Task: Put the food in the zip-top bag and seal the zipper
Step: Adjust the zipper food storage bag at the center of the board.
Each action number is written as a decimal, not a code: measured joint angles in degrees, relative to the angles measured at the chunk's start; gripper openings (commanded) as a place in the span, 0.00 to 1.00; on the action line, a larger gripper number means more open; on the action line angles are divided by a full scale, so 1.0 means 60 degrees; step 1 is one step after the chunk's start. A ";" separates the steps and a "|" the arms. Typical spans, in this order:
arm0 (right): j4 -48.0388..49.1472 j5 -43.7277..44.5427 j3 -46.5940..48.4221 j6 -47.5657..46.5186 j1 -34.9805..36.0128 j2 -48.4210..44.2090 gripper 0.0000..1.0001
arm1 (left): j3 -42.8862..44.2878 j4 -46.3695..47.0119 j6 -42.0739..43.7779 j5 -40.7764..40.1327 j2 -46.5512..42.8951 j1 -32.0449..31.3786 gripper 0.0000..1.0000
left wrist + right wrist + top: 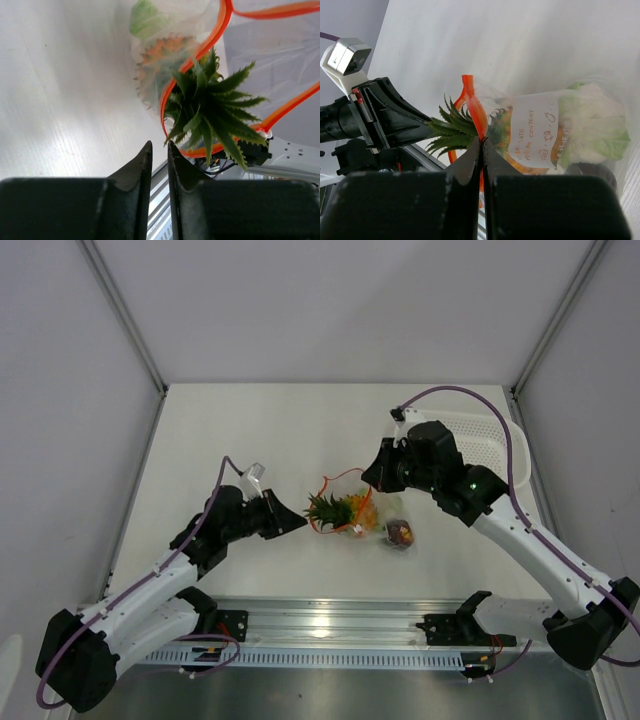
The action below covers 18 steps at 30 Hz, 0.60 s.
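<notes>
Pinching the zipper [476, 116], right jaws; left jaws nearly closed, empty, beside pineapple [210, 107].

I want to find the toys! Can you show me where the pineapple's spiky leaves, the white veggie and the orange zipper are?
pineapple [212, 107]: left wrist view, middle of its green crown.
white vegetable piece [592, 125]: right wrist view, its pale body inside the bag.
zipper [220, 30]: left wrist view, the orange strip's curve.
</notes>
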 measured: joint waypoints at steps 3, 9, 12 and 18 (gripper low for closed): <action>0.0000 0.0004 0.0000 0.0004 0.0000 -0.0015 0.00 | -0.0160 0.0390 -0.0270 0.0029 -0.0076 0.0000 0.37; 0.0011 0.0000 0.0000 0.0022 0.0000 -0.0018 0.00 | -0.0463 0.1005 -0.0965 0.0120 0.0025 0.0000 0.40; 0.0011 0.0000 0.0000 0.0026 0.0000 -0.0018 0.00 | -0.0463 0.1366 -0.1158 0.0251 0.0364 0.0000 0.41; 0.0007 0.0004 0.0000 0.0022 -0.0007 -0.0018 0.00 | -0.0459 0.1821 -0.1315 0.0291 0.0943 0.0000 0.41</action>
